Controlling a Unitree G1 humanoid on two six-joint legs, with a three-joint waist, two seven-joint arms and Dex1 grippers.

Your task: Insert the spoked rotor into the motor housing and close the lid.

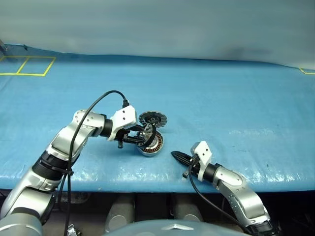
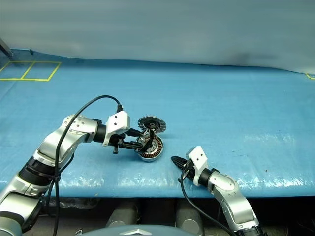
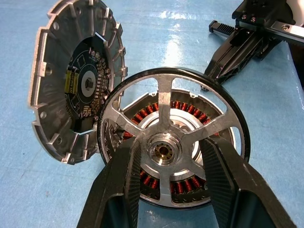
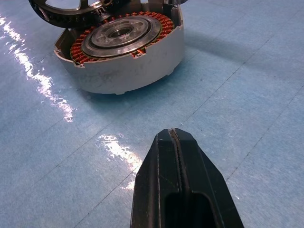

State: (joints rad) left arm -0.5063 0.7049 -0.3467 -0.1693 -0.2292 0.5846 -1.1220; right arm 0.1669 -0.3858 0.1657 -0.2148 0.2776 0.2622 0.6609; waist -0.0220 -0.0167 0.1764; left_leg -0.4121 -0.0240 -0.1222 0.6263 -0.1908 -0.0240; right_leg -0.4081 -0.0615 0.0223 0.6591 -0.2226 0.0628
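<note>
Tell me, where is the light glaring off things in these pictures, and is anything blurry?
Right wrist view: white glare streaks on the blue table cover; the shut right gripper looms soft. Left wrist view: the spoked rotor and open lid are sharp, glare behind. Head views: faint sheen near the table edge.

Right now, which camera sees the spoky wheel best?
The left wrist view: the rotor shows whole there, spokes, rim and hub, held by the left end effector. The eye views show it small and tilted; the right wrist view catches just its edge.
</note>
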